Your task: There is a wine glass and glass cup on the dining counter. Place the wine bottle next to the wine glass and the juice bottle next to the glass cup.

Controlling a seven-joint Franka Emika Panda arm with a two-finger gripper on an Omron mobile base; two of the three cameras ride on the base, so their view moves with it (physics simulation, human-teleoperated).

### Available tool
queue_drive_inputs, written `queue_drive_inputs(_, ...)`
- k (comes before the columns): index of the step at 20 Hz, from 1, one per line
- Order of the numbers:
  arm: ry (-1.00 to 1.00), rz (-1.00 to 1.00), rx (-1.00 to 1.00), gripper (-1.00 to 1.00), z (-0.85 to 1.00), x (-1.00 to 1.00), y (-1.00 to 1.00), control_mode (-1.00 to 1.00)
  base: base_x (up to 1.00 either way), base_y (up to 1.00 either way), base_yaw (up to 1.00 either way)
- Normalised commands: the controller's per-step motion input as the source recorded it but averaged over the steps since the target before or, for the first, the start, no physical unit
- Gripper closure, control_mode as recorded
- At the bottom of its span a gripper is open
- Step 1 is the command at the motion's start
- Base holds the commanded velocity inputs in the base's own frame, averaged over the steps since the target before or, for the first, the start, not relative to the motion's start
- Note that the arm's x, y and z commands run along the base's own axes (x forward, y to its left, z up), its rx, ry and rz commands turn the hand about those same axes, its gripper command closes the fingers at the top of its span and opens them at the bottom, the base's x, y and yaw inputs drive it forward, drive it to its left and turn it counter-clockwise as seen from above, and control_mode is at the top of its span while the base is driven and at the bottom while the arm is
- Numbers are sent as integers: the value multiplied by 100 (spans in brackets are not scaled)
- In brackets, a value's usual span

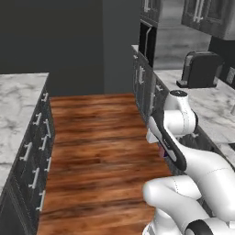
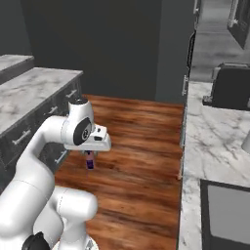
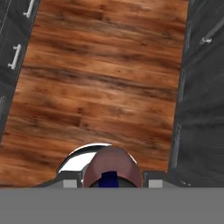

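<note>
1. One juice bottle (image 3: 112,168), reddish with a dark blue cap, sits at the bottom centre of the hand view, clamped between the gripper (image 3: 109,183) fingers.
2. In the right base view it hangs lower left, apparently above the wooden floor (image 2: 141,141).
3. A coffee machine stands upper right on the marble counter (image 1: 215,108).

A glossy white arm (image 1: 202,170) is seen, built of rounded, tube-like segments that swell at each bend. The joints are marked by dark, near-black rings and bands — one long black strip is set along the side of the forearm link (image 1: 172,147). A round grey-and-black disc cap (image 2: 83,133) is fitted at the wrist joint, with a smaller dark cap on top (image 2: 79,101). The hand (image 2: 95,141) is a flat, boxy white block. The gripper (image 3: 109,180) is ended by two small pale grey finger tips (image 3: 70,183) — square-cut and plain.
</note>
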Motion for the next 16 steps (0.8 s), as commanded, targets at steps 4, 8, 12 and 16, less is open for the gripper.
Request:
queue_drive_inputs(4,0,0,0,100,0,0,0,100,94,0,2)
queue_drive_inputs(8,0,0,0,100,0,0,0,100,94,0,3)
queue_drive_inputs(12,0,0,0,100,0,0,0,100,94,0,4)
queue_drive_inputs(16,0,0,0,100,0,0,0,100,94,0,6)
